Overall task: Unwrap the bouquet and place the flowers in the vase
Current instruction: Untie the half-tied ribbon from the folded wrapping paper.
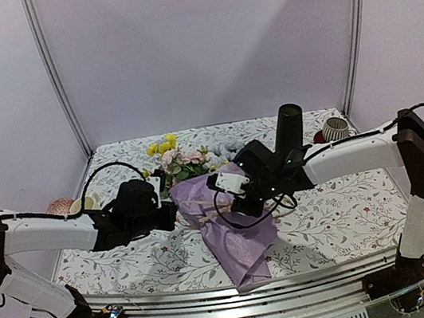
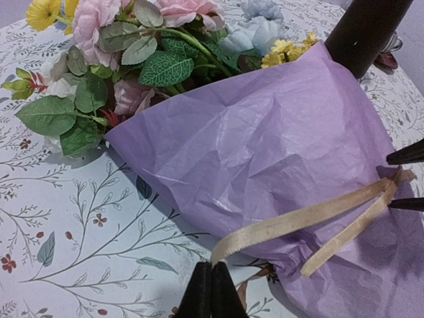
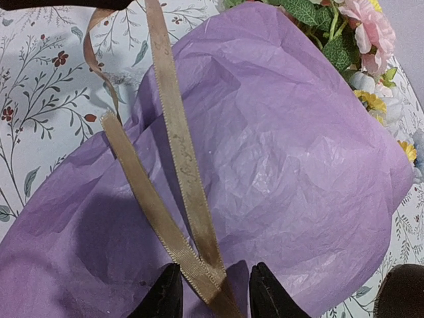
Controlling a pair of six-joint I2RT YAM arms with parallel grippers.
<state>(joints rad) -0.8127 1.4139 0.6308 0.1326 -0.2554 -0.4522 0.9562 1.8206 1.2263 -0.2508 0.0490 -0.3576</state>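
The bouquet (image 1: pixel 234 224) lies on the floral tablecloth in crinkled purple paper (image 2: pixel 265 146), with its flowers (image 1: pixel 175 157) pointing to the far side. A tan ribbon (image 2: pixel 298 218) crosses the paper. My left gripper (image 2: pixel 211 266) is shut on one end of this ribbon, at the bouquet's left edge. My right gripper (image 3: pixel 215 281) hovers over the paper with its jaws apart. Two ribbon strands (image 3: pixel 175 146) run between its fingers (image 3: pixel 165 295) without being pinched. The black vase (image 1: pixel 288 127) stands upright behind the right arm.
A ribbed cup beside a red object (image 1: pixel 336 129) stands at the back right. A pink object (image 1: pixel 60 206) and a small cup (image 1: pixel 82 204) sit at the left edge. The bouquet's tail reaches the table's front edge (image 1: pixel 248 284).
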